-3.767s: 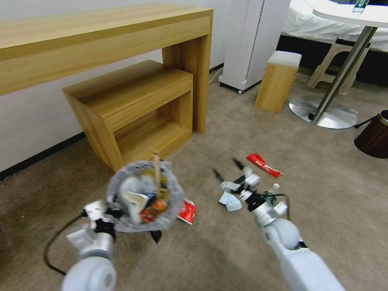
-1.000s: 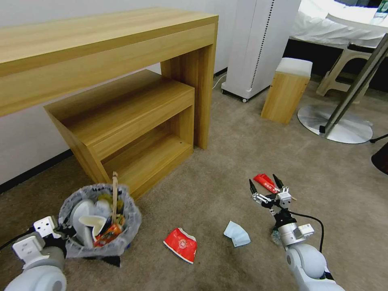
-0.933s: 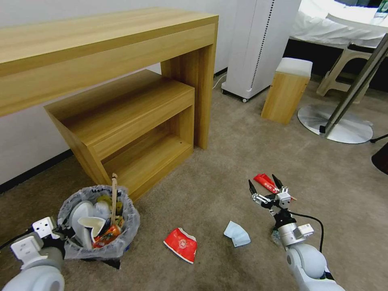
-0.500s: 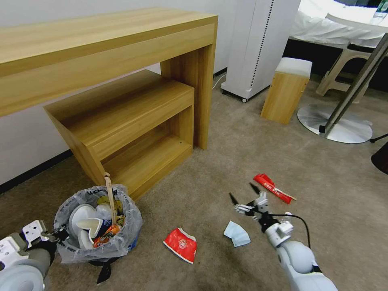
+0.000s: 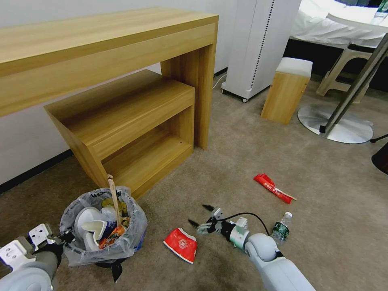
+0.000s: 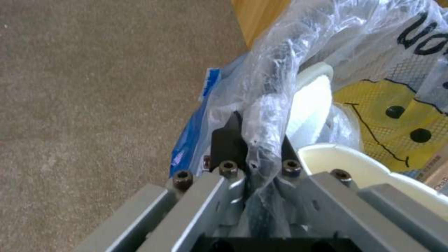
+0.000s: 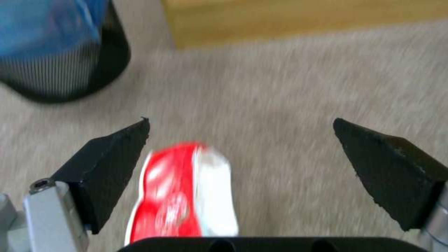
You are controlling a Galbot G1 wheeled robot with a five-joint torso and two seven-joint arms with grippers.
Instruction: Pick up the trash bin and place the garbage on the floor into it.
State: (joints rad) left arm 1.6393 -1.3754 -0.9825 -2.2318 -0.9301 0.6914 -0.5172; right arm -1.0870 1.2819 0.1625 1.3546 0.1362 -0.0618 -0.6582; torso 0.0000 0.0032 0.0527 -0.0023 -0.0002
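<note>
A: Floor point(image 5: 242, 161) first, what's on it?
B: Beige carpet. Wooden shelf unit point(image 5: 133, 117) by the wall, trash bin point(image 5: 103, 238) standing just in front of its lower corner. Bin's stuffed: white slippers, wrappers, wooden stick point(image 5: 114, 198) poking up out of it.
A: L arm?
B: Left gripper point(image 6: 254, 147) at the bin's near rim, jaws clamped on the rim w/ the plastic bag bunched between them.
A: R arm?
B: Right gripper point(image 5: 202, 216) low over the carpet, jaws spread wide, nothing in them. Red paper box point(image 5: 180, 243) lies just beside it, bin side; wrist cam shows it between the jaw tips.
A: Other litter?
B: Long red wrapper point(image 5: 273, 188) farther out, green-label bottle point(image 5: 281, 228) near the R forearm.
</note>
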